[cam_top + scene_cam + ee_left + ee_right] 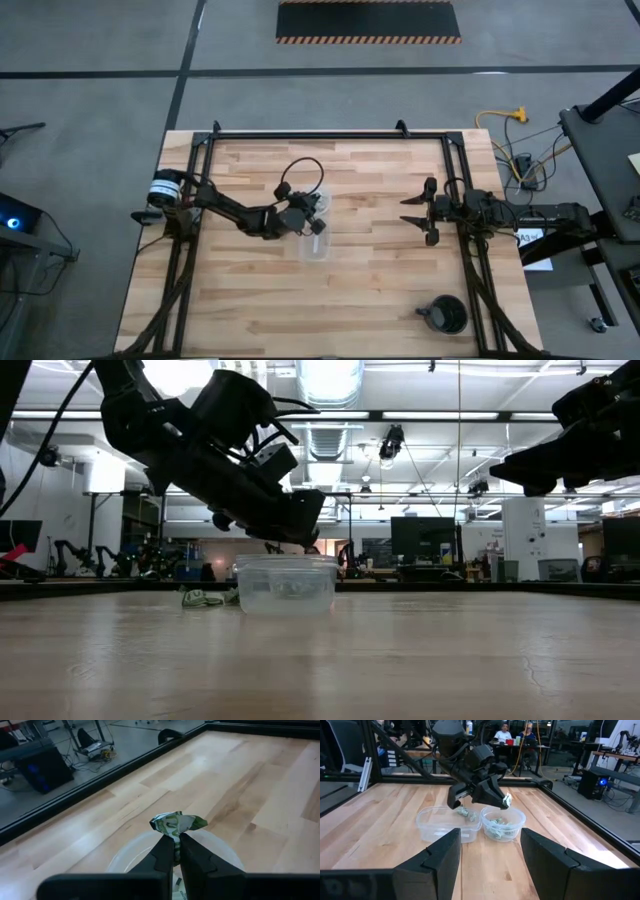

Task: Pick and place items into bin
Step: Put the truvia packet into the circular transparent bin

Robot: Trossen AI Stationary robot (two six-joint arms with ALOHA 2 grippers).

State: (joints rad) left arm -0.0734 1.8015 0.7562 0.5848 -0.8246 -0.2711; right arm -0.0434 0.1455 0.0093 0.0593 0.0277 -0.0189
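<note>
left gripper [175, 845] pinching crumpled item [176, 823], over clear round bin [503, 824]

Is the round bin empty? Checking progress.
No. The right wrist view shows several green-and-white items lying inside the round clear bin.

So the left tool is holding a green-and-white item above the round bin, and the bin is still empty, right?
Not quite. The left tool does hold a green-and-white item above the round bin, but the bin is not empty: the right wrist view shows several green-and-white items already lying inside it.
</note>
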